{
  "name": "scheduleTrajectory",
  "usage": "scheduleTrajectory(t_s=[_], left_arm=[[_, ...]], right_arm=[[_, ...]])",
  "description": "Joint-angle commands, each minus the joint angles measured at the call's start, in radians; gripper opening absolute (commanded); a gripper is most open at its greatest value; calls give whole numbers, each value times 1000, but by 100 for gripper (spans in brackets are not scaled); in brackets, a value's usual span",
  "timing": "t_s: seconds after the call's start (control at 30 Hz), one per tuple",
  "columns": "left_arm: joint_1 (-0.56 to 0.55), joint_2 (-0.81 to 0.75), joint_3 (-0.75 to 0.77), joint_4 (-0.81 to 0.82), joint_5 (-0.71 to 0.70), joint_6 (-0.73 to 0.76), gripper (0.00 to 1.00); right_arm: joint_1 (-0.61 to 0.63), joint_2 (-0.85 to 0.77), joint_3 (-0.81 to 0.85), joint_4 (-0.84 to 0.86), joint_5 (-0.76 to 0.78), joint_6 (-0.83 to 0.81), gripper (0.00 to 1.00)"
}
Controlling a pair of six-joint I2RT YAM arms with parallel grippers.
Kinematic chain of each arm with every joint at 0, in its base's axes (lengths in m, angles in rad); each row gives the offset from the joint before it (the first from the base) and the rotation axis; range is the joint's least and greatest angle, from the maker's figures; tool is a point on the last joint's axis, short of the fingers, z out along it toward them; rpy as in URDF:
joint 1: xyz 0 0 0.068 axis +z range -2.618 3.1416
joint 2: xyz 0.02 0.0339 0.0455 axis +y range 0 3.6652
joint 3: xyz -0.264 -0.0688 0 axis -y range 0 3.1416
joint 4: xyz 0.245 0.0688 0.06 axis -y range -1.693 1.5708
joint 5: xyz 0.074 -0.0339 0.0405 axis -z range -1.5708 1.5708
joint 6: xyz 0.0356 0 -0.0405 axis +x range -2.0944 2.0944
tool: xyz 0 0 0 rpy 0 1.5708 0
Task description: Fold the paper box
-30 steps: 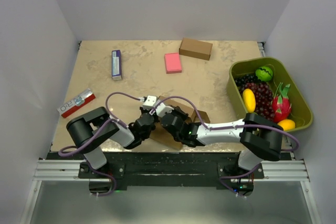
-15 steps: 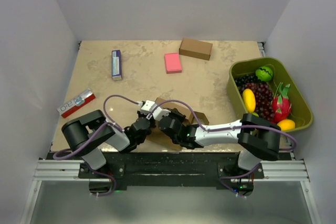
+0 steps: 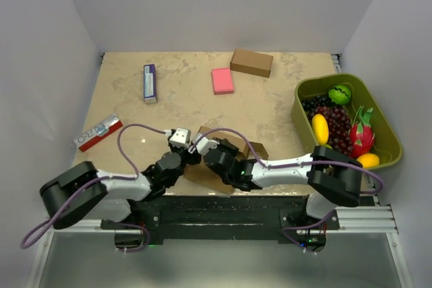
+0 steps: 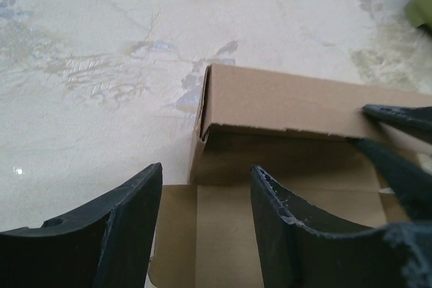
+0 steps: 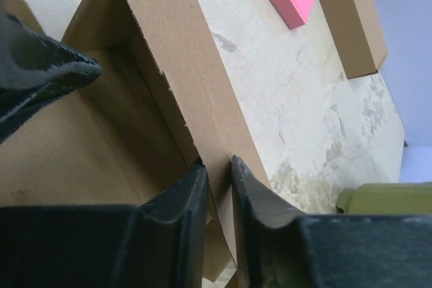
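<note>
Paper box (image 3: 202,175) of plain brown thin cardboard, lower centre of the overhead frame on the bench (image 3: 283,109): right end effector (image 5: 217,164) stays clamped on its raised wall; left end effector (image 4: 206,173), open, has retreated leftward, probably repositioning for the end flap.

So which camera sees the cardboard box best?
Right wrist: the box fills the picture, one folded wall pinched by the right end effector. Left wrist shows the box too, that wall standing over a flat panel. The top view shows only brown bits of it; the rest is covered.
</note>
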Motion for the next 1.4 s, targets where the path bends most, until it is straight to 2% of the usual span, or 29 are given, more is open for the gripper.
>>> scheduleTrajectory(t_s=[0.0, 0.03, 0.17, 0.27, 0.37, 0.57, 0.67, 0.8, 0.93, 0.97, 1.07, 1.37], left_arm=[[42, -165, -16, -187, 65, -68, 61], [61, -228, -18, -223, 85, -74, 61], [182, -365, -22, -363, 186, -100, 63], [237, -403, 16, -435, 280, -93, 67], [265, -360, 82, -455, 419, -91, 70], [280, -258, 186, -394, 513, -96, 72], [295, -210, 240, -368, 550, -106, 73], [322, -127, 274, -311, 611, -120, 73], [352, -43, 294, -271, 648, -128, 73], [363, -29, 303, -263, 665, -128, 73], [372, 16, 315, -246, 697, -128, 73], [386, 77, 315, -197, 727, -132, 71]], right_arm=[[-4, -45, -33, -90, -83, 61, 33], [-4, -65, -36, -90, -86, 63, 42], [-4, -111, -50, -93, -100, 81, 62], [-4, -148, -54, -100, -112, 104, 68], [-4, -218, -60, -123, -145, 133, 71], [-4, -388, -90, -186, -267, 224, 78], [-6, -444, -79, -237, -221, 331, 81], [-18, -450, -7, -384, -179, 500, 80], [-98, -392, 59, -493, -254, 707, 72], [-136, -389, 61, -499, -274, 729, 68], [-179, -405, 38, -467, -322, 762, 66], [-233, -428, 30, -456, -365, 790, 56]])
